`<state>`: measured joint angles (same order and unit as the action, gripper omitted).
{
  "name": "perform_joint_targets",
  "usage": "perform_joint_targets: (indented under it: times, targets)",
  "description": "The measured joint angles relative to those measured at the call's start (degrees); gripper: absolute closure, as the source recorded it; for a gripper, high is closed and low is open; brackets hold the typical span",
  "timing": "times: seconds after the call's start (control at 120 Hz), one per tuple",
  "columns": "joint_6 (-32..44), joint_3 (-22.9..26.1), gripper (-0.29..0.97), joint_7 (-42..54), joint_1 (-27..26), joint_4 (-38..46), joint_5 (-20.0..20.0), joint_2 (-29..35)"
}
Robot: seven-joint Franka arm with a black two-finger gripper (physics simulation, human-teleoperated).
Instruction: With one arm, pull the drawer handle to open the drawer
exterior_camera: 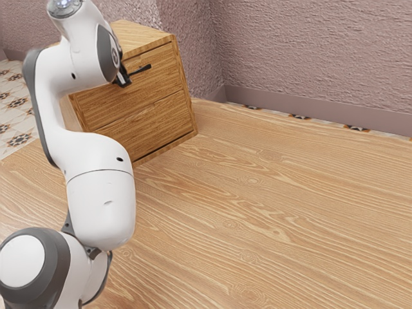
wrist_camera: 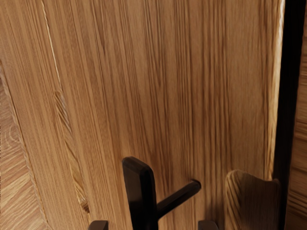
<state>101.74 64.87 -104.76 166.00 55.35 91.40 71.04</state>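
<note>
Fingers (wrist_camera: 98, 224) spread wide, straddling the handle (wrist_camera: 139, 191) of the top drawer (exterior_camera: 158, 77) without contact; close squarely on it, then pull straight outward.

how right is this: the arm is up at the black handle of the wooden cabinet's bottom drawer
Wrong in one respect: the black handle that the gripper has reached is on the top drawer of the wooden cabinet, not the bottom one. The exterior view shows it. The rest holds.
</note>
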Motion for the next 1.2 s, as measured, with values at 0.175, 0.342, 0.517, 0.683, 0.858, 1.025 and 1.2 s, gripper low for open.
perform_joint_targets:
  times: [0.175, 0.342, 0.517, 0.683, 0.858, 1.025, 1.2]
  targets:
    - [0.33, 0.08, 0.52, 0.86, 0.0, -0.54, -0.01, -0.26]
    - [1.46, 1.9, 0.54, 1.48, 0.0, -0.91, 0.09, -0.34]
    - [2.86, 2.2, 0.57, 1.96, 0.0, -1.52, 0.13, -0.41]
    - [3.6, 3.04, 0.61, 2.31, 0.0, -1.5, 0.17, -0.42]
    - [3.96, 3.55, 0.63, 2.58, 0.0, -1.22, 0.14, -0.44]
    - [4.28, 3.61, 0.64, 2.79, 0.0, -0.9, 0.07, -0.8]
    - [4.53, 3.96, 0.64, 2.94, 0.0, -0.67, -0.03, -1.18]
